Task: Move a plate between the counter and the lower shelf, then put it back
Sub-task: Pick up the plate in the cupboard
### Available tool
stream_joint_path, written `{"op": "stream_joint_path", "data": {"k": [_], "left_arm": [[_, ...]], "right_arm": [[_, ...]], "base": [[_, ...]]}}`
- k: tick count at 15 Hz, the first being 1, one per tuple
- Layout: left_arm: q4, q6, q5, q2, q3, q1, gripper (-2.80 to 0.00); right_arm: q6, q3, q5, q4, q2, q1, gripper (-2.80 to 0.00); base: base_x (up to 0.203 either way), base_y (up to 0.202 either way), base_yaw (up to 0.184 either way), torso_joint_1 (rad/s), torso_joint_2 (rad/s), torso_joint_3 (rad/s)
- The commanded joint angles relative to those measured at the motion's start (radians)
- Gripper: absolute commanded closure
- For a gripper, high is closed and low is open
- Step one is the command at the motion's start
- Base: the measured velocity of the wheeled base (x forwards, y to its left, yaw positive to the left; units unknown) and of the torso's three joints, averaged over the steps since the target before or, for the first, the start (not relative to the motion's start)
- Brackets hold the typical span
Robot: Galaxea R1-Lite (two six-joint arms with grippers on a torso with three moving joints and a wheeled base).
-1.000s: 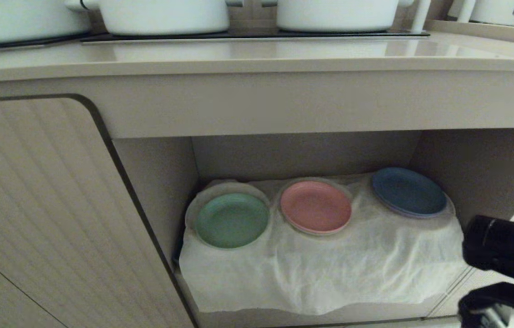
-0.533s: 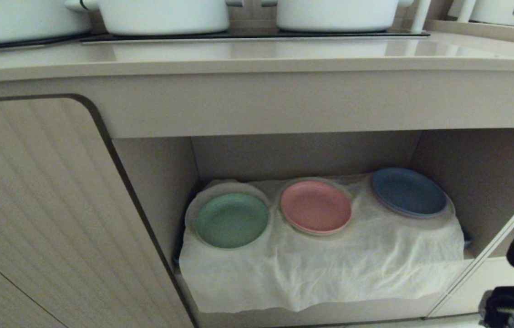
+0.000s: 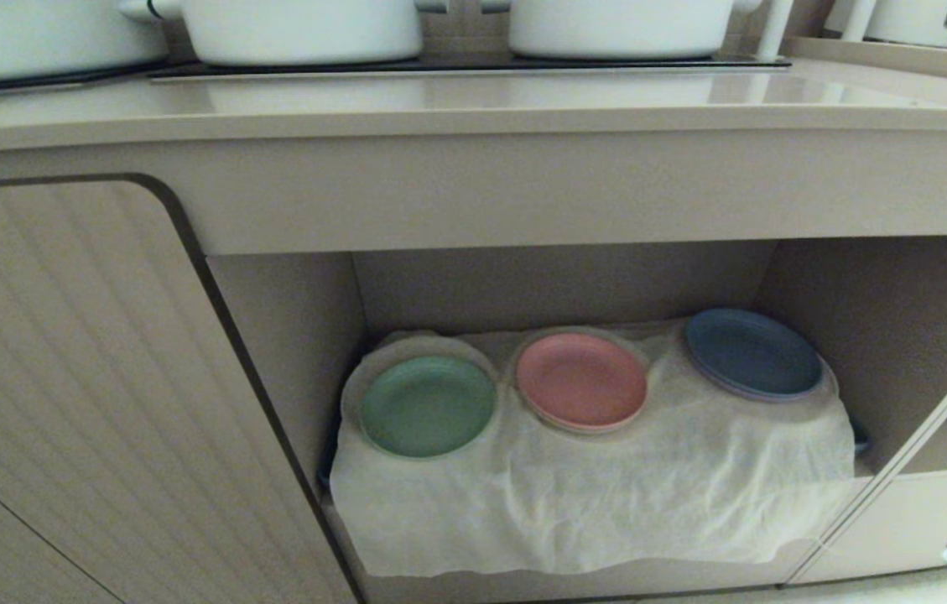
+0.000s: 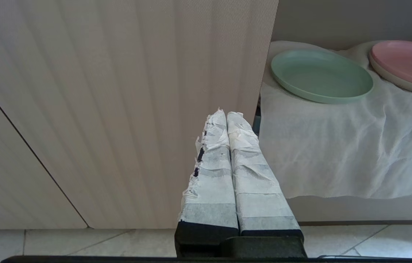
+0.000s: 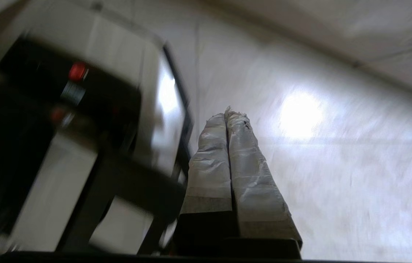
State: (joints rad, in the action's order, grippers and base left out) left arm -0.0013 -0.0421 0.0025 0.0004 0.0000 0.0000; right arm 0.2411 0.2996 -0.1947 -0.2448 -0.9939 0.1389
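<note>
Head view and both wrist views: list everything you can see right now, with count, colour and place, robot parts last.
plate: one, mint green, left on the cloth in the lower shelf
pink plate: one on a pale plate, middle of the cloth
dark blue plate: one, right rear of the cloth
cloth: one, off-white, wrinkled, draped over the lower shelf floor
counter: one, beige, above the shelf
pots: at least two, white, on the black hob at the counter's rear
cupboard door: one, beige, ribbed, left of the shelf
left gripper: taped fingers shut, before the cupboard door
right gripper: taped fingers shut, low over the pale floor
</note>
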Motion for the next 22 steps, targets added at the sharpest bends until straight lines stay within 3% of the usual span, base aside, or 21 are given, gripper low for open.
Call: {"op": "stream_joint_path", "data": {"k": [1, 4, 9, 12, 16, 22], "left_arm": [[0.0, -0.001, 0.001, 0.0, 0.0, 0.0, 0.0], [0.0, -0.001, 0.001, 0.0, 0.0, 0.0, 0.0], [0.0, -0.001, 0.001, 0.0, 0.0, 0.0, 0.0], [0.0, -0.001, 0.001, 0.0, 0.0, 0.0, 0.0], [0.0, -0.001, 0.001, 0.0, 0.0, 0.0, 0.0], [0.0, -0.001, 0.001, 0.0, 0.0, 0.0, 0.0]], "right_arm": [[-0.014, -0.228, -0.004, 0.368, 0.174, -0.059, 0.0], [-0.125, -0.296, -0.004, 0.495, 0.361, -0.135, 0.0], [-0.194, -0.298, 0.017, 0.404, 0.711, -0.19, 0.0], [-0.202, -0.299, 0.238, 0.323, 0.813, -0.159, 0.0], [-0.238, -0.297, 0.239, 0.251, 0.976, -0.145, 0.0], [-0.232, -0.298, 0.23, 0.248, 0.994, -0.143, 0.0]], "base": [[0.0, 0.0, 0.0, 0.0, 0.0, 0.0], [0.0, 0.0, 0.0, 0.0, 0.0, 0.0], [0.0, 0.0, 0.0, 0.0, 0.0, 0.0], [0.0, 0.0, 0.0, 0.0, 0.0, 0.0], [0.0, 0.0, 0.0, 0.0, 0.0, 0.0], [0.0, 0.0, 0.0, 0.0, 0.0, 0.0]]}}
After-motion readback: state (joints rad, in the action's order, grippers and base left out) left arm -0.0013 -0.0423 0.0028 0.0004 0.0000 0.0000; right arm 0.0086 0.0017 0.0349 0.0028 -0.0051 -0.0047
